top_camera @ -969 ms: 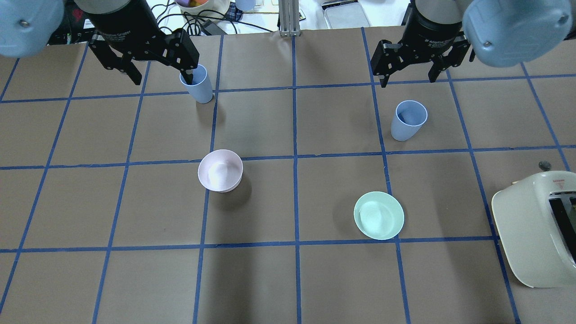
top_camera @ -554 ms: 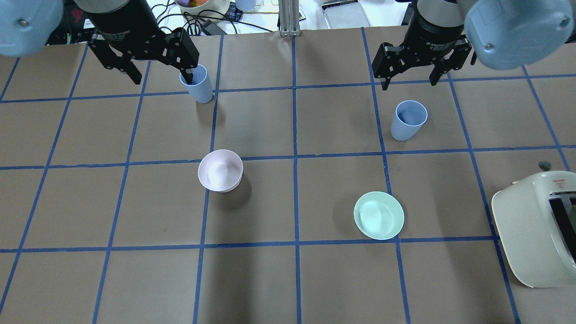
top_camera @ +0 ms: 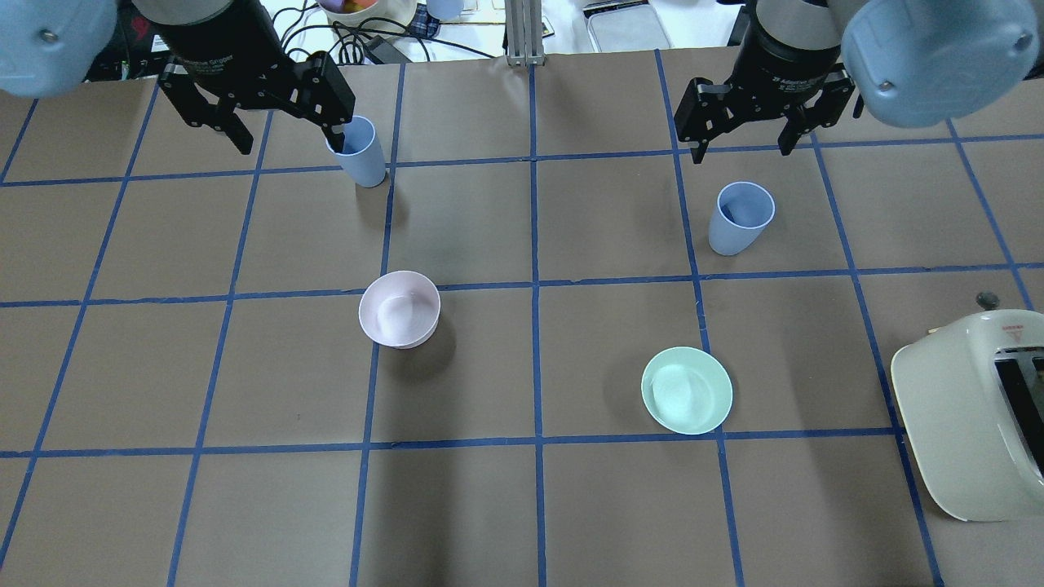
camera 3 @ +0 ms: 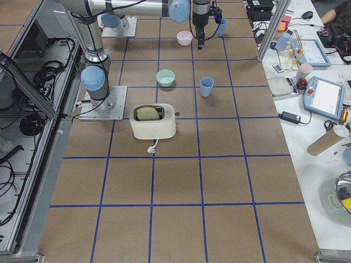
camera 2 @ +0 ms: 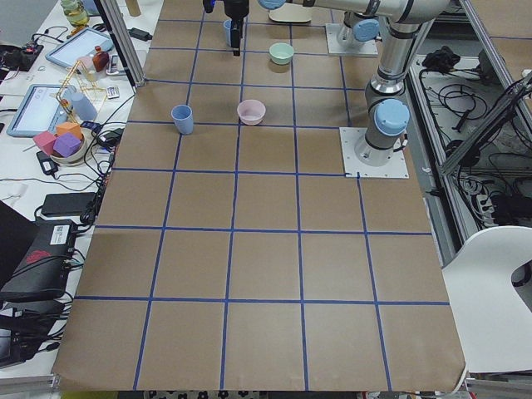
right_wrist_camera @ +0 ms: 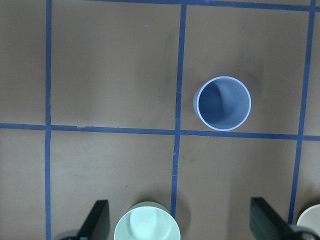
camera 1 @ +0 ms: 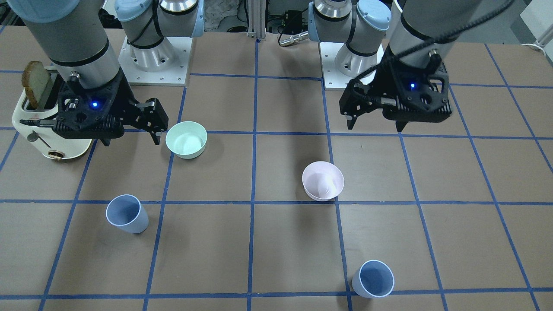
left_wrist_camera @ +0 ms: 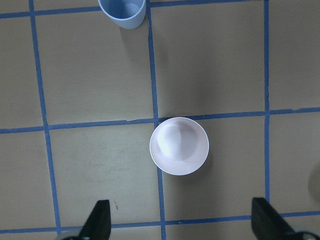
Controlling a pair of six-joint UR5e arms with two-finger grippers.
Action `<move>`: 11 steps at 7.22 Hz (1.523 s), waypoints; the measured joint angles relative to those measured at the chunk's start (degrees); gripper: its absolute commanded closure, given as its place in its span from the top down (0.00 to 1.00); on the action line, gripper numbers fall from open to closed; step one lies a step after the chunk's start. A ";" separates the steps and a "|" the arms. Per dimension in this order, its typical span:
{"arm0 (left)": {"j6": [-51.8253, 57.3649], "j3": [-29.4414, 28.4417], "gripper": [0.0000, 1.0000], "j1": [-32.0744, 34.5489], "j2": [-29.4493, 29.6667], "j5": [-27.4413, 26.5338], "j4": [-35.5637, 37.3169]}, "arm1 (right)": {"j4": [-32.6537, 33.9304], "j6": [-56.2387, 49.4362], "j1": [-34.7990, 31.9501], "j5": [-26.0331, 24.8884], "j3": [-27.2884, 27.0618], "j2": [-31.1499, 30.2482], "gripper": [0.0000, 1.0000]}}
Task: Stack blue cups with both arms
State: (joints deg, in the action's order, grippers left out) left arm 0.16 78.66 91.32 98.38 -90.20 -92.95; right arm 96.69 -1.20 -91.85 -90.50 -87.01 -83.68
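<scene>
Two pale blue cups stand upright and apart on the brown table. One cup [top_camera: 359, 155] is on the left side and also shows in the front view [camera 1: 373, 279] and at the top of the left wrist view [left_wrist_camera: 122, 12]. The other cup [top_camera: 740, 218] is on the right side and also shows in the front view [camera 1: 127, 214] and the right wrist view [right_wrist_camera: 223, 103]. My left gripper [top_camera: 285, 134] is open and empty, high above the table, short of its cup. My right gripper [top_camera: 742, 147] is open and empty, high up, with its cup ahead of it.
A pale pink bowl [top_camera: 400, 308] sits left of centre, under the left gripper [left_wrist_camera: 179, 146]. A mint-green bowl [top_camera: 687, 390] sits right of centre. A cream toaster [top_camera: 971, 416] with a slice of bread [camera 1: 35, 82] stands at the right edge. Clutter lies beyond the table's far edge.
Both grippers have shifted only slightly and stay open. The cups and bowls have not moved.
</scene>
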 measured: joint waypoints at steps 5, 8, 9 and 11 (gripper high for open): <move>1.76 -14.27 0.91 -0.96 25.79 -0.06 12.70 | 0.06 0.04 0.00 0.01 0.00 -0.05 1.00; 2.81 -15.33 0.17 -0.95 32.90 -0.31 18.86 | 0.00 0.05 0.00 0.01 -0.06 -0.02 1.00; 2.96 -14.94 0.00 -0.91 33.70 -0.47 19.48 | 0.06 0.06 0.00 0.03 -0.27 0.00 1.00; 3.43 -14.75 0.00 -0.88 34.29 -0.61 19.85 | 0.44 0.06 0.00 0.06 -0.89 -0.04 1.00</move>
State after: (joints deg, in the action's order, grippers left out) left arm 3.60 63.90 90.43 132.67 -90.82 -73.09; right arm 97.13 -1.14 -91.84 -90.44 -87.90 -83.72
